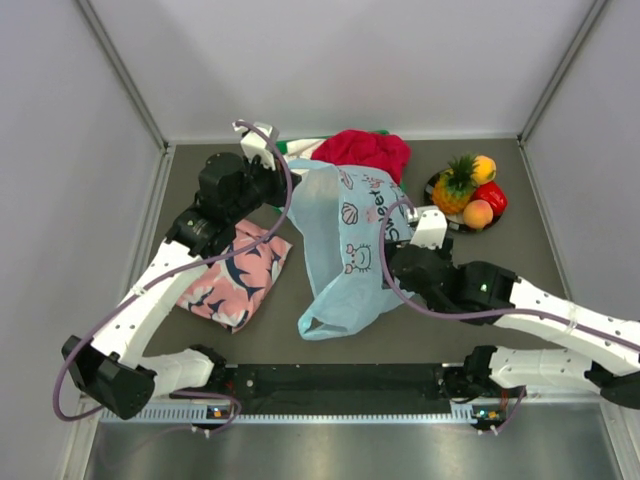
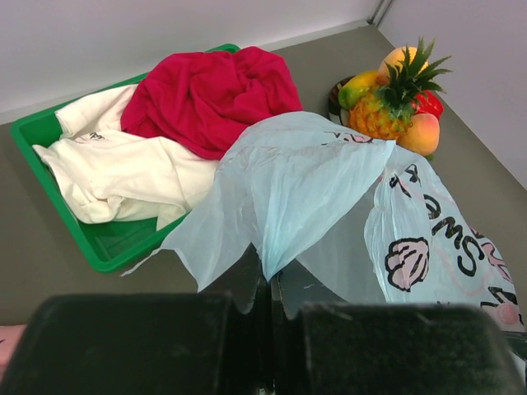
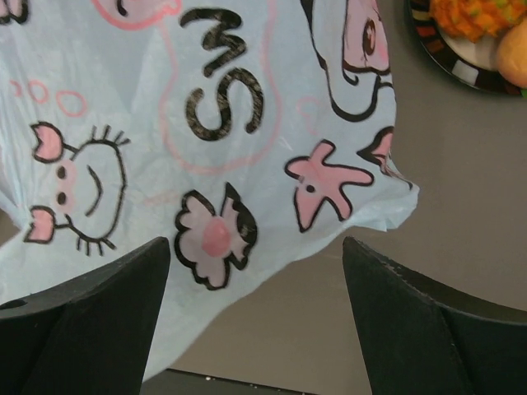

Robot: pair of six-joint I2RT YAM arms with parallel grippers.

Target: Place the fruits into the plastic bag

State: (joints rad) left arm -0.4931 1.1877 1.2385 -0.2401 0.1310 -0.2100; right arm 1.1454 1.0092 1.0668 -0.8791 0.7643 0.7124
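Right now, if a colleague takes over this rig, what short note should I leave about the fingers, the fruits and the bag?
Left gripper: fingers shut on an edge of the plastic bag, holding it raised.
Right gripper: open above the bag's printed side, holding nothing.
Pineapple, mango, peach, red fruit and orange-yellow fruit: together on the plate at the far right, apart from the bag.
Done: bag gripped on one side.
To do: open its mouth, then move all five fruits in.
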